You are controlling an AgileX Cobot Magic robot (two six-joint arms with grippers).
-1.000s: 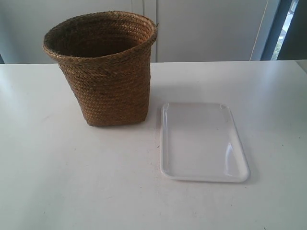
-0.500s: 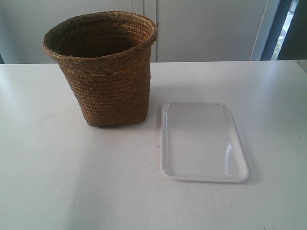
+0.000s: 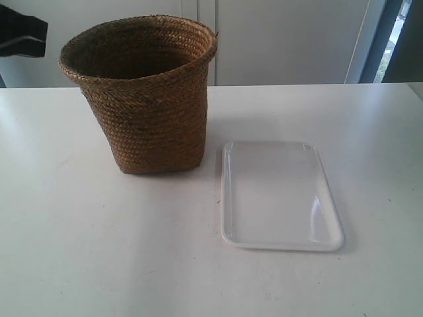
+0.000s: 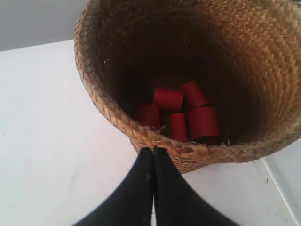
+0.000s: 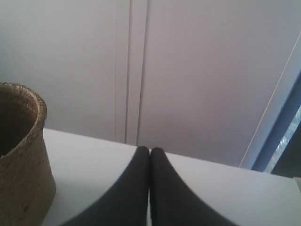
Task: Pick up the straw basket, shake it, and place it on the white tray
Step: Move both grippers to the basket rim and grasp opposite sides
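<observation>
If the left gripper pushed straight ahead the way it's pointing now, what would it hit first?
Most likely the near rim of the straw basket: the left gripper, jaws together, points right at it from just outside. Depth is hard to judge.

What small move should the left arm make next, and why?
Probably open the left claw: it is shut, just short of the rim of the straw basket, so it cannot grip the wall yet. The basket stands on the table beside the white tray, not lifted.
</observation>
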